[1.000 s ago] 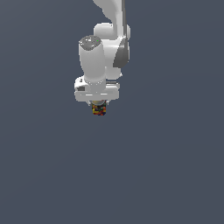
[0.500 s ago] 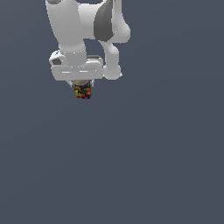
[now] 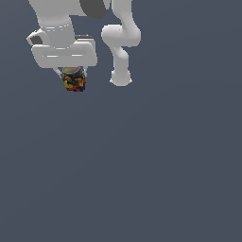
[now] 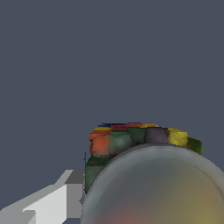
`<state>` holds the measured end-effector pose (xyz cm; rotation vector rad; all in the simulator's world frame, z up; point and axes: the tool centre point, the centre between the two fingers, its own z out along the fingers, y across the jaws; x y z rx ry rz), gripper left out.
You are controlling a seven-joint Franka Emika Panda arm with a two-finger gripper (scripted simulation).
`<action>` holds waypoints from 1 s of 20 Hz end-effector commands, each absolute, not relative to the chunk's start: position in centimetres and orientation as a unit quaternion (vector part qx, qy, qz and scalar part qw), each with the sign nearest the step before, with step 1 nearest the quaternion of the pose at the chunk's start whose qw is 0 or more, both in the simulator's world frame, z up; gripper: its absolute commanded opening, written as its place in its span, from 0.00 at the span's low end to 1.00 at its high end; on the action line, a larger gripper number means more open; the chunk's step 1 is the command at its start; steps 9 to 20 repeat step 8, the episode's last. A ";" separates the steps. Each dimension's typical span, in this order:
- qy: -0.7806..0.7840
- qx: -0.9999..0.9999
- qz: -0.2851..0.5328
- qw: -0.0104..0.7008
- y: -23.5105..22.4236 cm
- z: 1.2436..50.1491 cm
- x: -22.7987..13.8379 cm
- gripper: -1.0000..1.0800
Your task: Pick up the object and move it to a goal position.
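- The white Franka Panda arm (image 3: 71, 23) fills the upper part of the exterior view, toward the exterior view's left, with its broad white hand block set crosswise above the gripper (image 3: 73, 80).
- The gripper is closed on the small jar-like cylinder speckled in red, yellow, blue and orange (image 3: 74, 82); the jar sits between the two short fingers, which press against its sides just below the hand block.
- The jar hangs upright, its pale, greyish top tucked up against the underside of the hand and its speckled body sticking out below the fingers.
- The jar is clearly narrower than the white hand block above it.
- Nothing touches the jar from below; only the plain dark blue-grey background (image 3: 142, 179) lies around and under it, so it appears to be held in the air.
- Behind the gripper, on the exterior view's right, a curved white link of the arm (image 3: 121, 40) bends down and ends in a rounded white base piece (image 3: 120, 78), near the jar but apart from it.
- In the wrist view the jar (image 4: 131, 140) is seen very close: its pale, translucent round top fills the lower part of the picture, and a rim of red, orange, green, purple and yellow patches shows beyond it.
- One light grey finger (image 4: 61, 201) reaches in beside the jar and meets its side.
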<state>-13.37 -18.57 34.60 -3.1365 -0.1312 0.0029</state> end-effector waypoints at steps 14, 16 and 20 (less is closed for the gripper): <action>-0.042 -0.999 0.000 0.000 -20.1 36.8 -13.6 0.00; -0.042 -0.999 0.000 0.000 -20.1 36.8 -13.6 0.00; -0.042 -0.999 0.000 0.000 -20.1 36.8 -13.6 0.00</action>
